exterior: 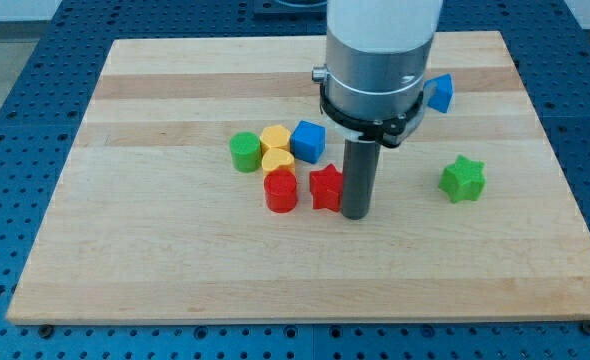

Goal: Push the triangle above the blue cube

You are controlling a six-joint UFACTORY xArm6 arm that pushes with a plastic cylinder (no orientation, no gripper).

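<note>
The blue triangle [440, 92] lies near the view's top right, partly hidden behind the arm's grey body. The blue cube [308, 141] sits near the board's middle. My tip [355, 214] rests on the board just right of the red star [326, 187], touching or nearly touching it, below and right of the blue cube. The triangle is up and to the right of my tip.
A cluster sits left of the cube: a yellow hexagon [276, 138], a yellow heart [277, 160], a green cylinder [244, 152] and a red cylinder [281, 191]. A green star [462, 179] lies at the right. The wooden board [125, 250] rests on a blue perforated table.
</note>
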